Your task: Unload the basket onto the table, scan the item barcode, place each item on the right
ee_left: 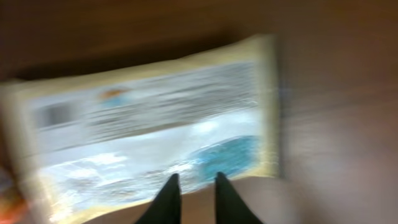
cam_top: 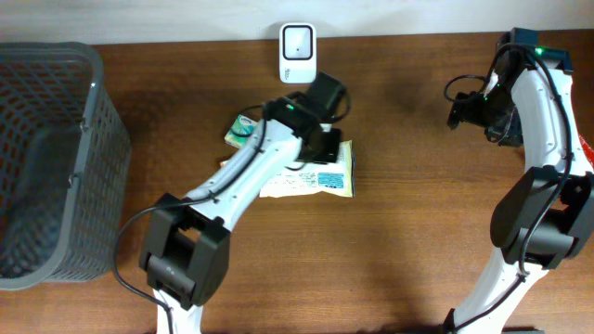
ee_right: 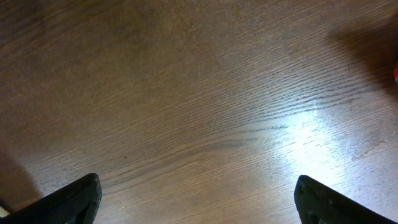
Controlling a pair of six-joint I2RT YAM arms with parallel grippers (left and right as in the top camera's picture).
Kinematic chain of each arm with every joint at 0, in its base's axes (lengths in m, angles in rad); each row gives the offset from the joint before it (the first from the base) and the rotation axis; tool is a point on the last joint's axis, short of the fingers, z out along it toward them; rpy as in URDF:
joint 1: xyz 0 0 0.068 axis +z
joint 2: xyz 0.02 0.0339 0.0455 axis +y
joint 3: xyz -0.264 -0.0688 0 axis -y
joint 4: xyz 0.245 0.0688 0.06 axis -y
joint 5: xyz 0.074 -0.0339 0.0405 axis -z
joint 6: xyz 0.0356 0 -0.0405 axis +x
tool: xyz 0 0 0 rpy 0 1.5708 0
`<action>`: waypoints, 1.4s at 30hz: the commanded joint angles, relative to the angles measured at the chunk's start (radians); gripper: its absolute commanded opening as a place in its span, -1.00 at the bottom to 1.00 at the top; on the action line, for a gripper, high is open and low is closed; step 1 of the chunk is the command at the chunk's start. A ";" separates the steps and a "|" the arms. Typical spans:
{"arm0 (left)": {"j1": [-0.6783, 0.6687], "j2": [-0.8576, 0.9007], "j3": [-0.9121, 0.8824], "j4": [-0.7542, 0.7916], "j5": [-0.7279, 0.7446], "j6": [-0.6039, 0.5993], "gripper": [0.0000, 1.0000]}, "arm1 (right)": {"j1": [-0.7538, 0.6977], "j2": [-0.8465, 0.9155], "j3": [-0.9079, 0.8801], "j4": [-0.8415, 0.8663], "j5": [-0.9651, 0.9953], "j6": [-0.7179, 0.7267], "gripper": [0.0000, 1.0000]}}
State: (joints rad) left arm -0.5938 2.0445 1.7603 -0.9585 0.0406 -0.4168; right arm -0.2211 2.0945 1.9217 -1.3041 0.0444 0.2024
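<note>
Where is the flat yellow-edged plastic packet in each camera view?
Overhead: the flat yellow-edged plastic packet lies near the centre of the picture.
Left wrist: the packet fills most of the frame, blurred.
Right wrist: not in it.
Shared landmark: the brown wooden tabletop shows in all three views.

Left arm (cam_top: pixel 246 172): reaches from your base at the near left edge diagonally towards the middle, links almost straight.
Left gripper (ee_left: pixel 198 198): points downward. Your two dark fingertips (ee_left: pixel 166 200) stand a narrow gap apart with nothing clamped between them (the wrist view is blurred, so read that with care).
Right arm (cam_top: pixel 548 111): folded up on your right side, elbow far out, wrist turned inward.
Right gripper (ee_right: pixel 198 198): jaws spread wide, one fingertip (ee_right: pixel 71 200) at each lower corner of your wrist view, holding nothing.
</note>
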 commanded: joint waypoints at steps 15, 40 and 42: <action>0.227 -0.013 0.004 -0.210 -0.272 -0.001 0.98 | -0.002 -0.012 0.019 0.001 -0.003 -0.004 0.98; 0.450 -0.012 0.001 -0.258 -0.092 -0.001 0.98 | 0.029 -0.011 0.000 0.052 -0.513 -0.028 0.97; 0.450 -0.012 0.001 -0.258 -0.092 -0.001 0.98 | 0.078 -0.010 -0.032 0.057 -0.512 -0.123 0.97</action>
State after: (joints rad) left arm -0.1436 2.0445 1.7596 -1.2129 -0.0620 -0.4160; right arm -0.2085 2.0945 1.9221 -1.2533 -0.3622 0.1864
